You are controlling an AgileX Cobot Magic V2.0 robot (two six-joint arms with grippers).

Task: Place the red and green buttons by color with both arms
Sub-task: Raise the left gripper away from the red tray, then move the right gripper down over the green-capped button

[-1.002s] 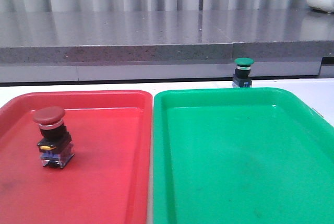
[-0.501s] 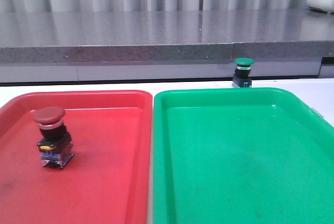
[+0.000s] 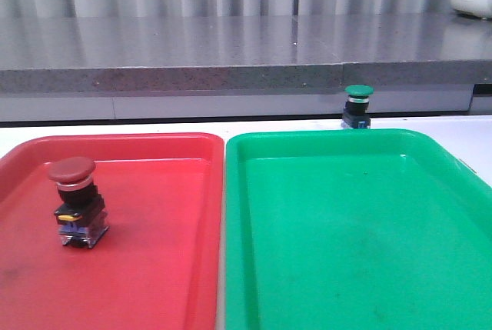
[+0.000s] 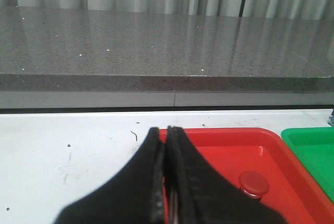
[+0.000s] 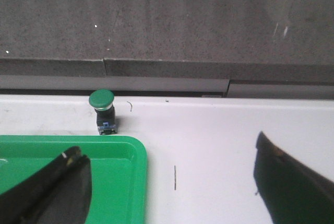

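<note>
Resting unmoved, red button (image 3: 74, 201), green button (image 3: 357, 105)

Matte black left fingers (image 4: 156, 182), tapered with rough edges, black right fingers (image 5: 292, 182), broad, blade-like

Glossy plastic red tray (image 3: 154, 268) and green tray (image 3: 346, 253); speckled, polished stone ledge (image 3: 231, 49).

Two trays sit side by side on the desk (image 3: 115, 125). One button (image 3: 77, 201) stands in the left tray (image 3: 154, 268). The other button (image 3: 357, 106) stands on the desk behind the right tray (image 3: 346, 253).
</note>
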